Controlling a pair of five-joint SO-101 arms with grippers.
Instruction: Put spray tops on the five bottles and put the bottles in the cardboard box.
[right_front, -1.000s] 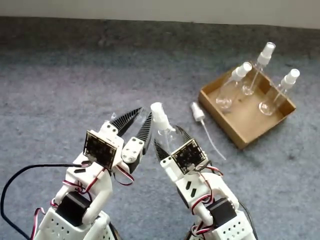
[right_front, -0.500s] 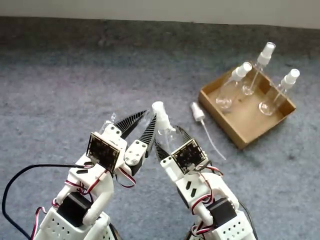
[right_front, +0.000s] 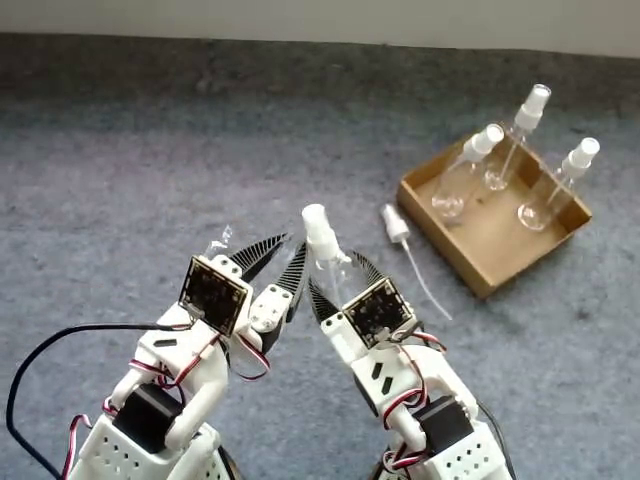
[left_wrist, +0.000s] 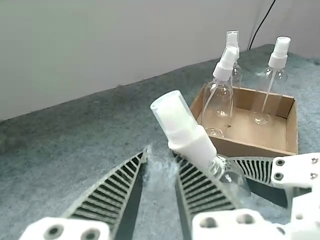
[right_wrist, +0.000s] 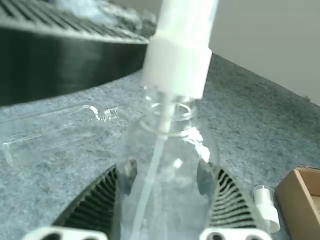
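Observation:
My right gripper (right_front: 336, 272) is shut on a clear bottle (right_wrist: 167, 165), held upright just above the carpet. A white spray top (right_front: 320, 232) sits on its neck, tilted a little, with its tube running down inside. My left gripper (left_wrist: 160, 154) is open right beside that spray top (left_wrist: 182, 127), which lies against the outside of one finger, with nothing between the fingers. The cardboard box (right_front: 500, 240) sits at the right and holds three upright bottles with spray tops (right_front: 485, 142). A loose spray top (right_front: 397, 225) with a long tube lies on the carpet just left of the box.
An uncapped clear bottle (right_wrist: 55, 131) lies on its side on the grey carpet by the left gripper (right_front: 292, 243). A black cable (right_front: 40, 350) loops at the near left. Open carpet stretches across the far left and middle.
My left gripper has drawn in closer to the held bottle's spray top and its fingers have kept the same gap. The right gripper and its bottle have stayed put.

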